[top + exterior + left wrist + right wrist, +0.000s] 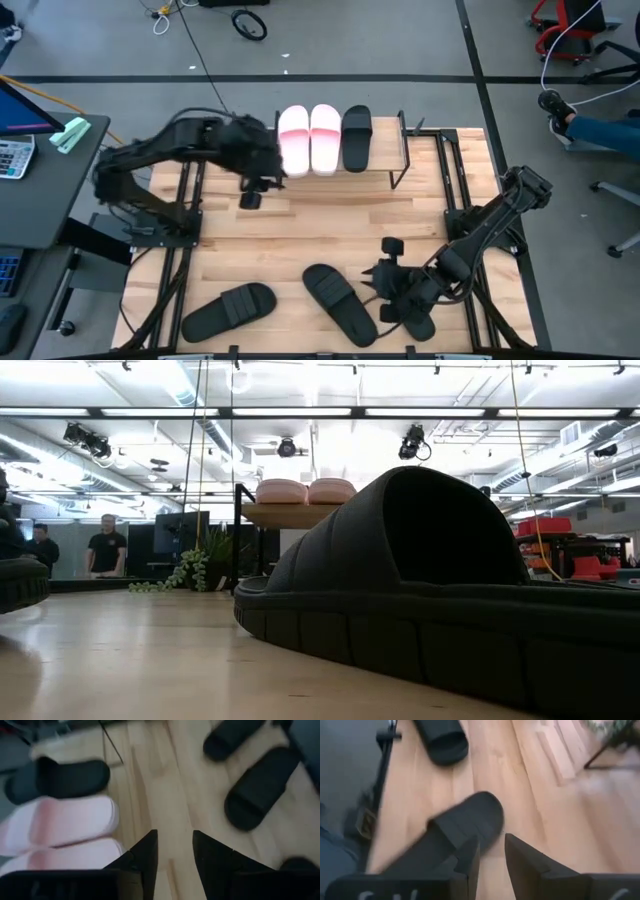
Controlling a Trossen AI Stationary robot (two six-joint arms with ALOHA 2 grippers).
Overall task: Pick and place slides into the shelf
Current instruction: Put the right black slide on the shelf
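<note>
Closest to me, at the near edge of the table, the right gripper hangs well above the wood with its two dark fingers parted by a narrow gap and nothing between them; the toe of a black slide lies just beyond the fingertips, apart from them as far as I can tell. That slide sits just left of the right gripper, and another black slide lies further left along the same near edge. There is one more dark slide under the right gripper. Toward the far side of the table stands the shelf, and on its plank top two pale pink slides lie side by side with a black slide just right of them. The left gripper hovers at the shelf's near left corner, just beside the pink pair, its fingers also slightly parted and empty above bare wood.
</note>
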